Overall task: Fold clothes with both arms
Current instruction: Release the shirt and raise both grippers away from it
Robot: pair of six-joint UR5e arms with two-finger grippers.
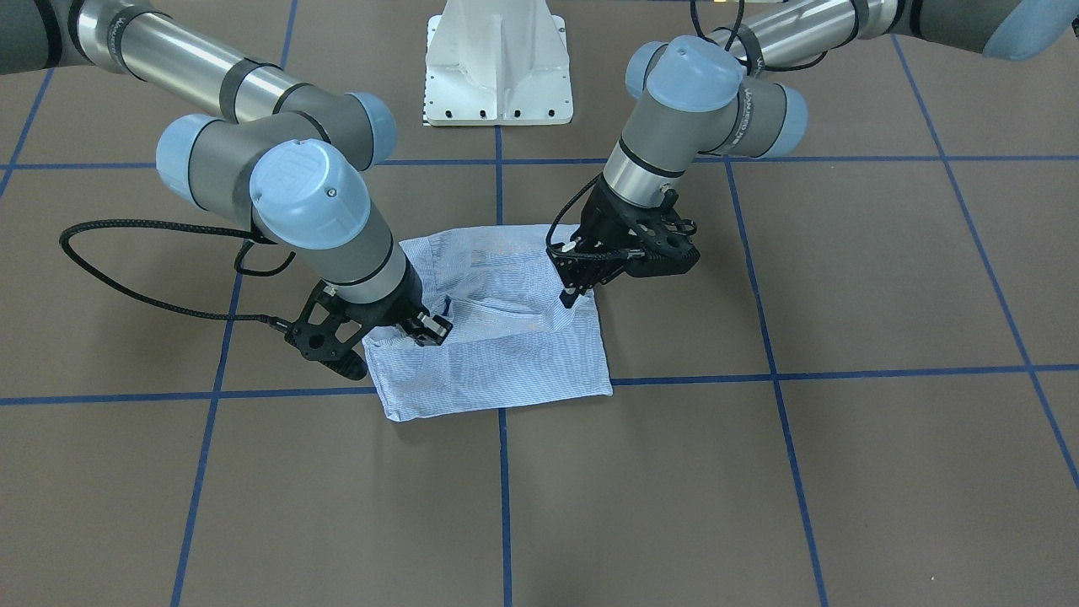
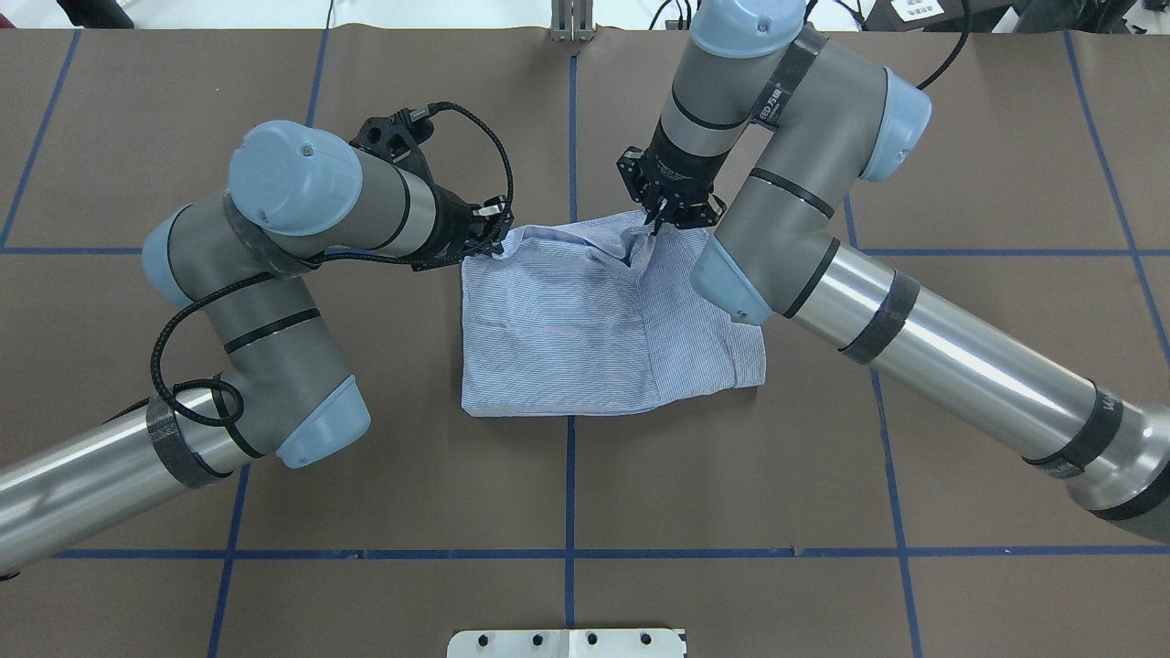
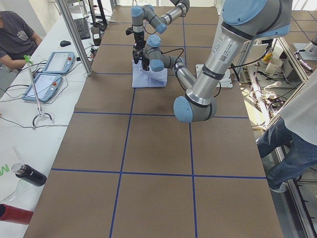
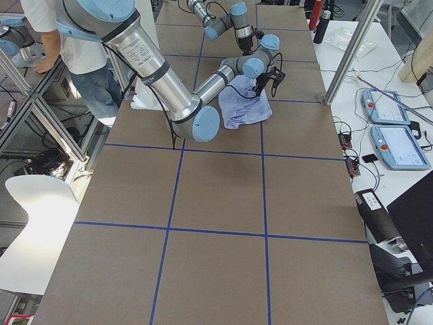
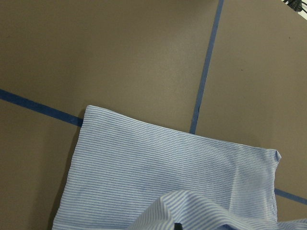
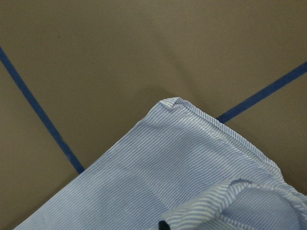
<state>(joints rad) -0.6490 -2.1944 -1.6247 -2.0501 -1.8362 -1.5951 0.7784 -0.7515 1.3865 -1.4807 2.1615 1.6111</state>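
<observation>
Shirt (image 2: 585, 338) folded; left tool (image 2: 497, 241), right tool (image 2: 657, 223) each pinched closed on its far-edge fabric.

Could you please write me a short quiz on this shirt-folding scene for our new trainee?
1. True or false: the striped shirt lies fully spread out, with its sleeves out.
2. Of the left tool and the right tool, which pinches the shirt? A) left only B) right only C) both
3. Fill in: the tape lines on the table are ____.
Key: 1 false; 2 C; 3 blue.
</observation>
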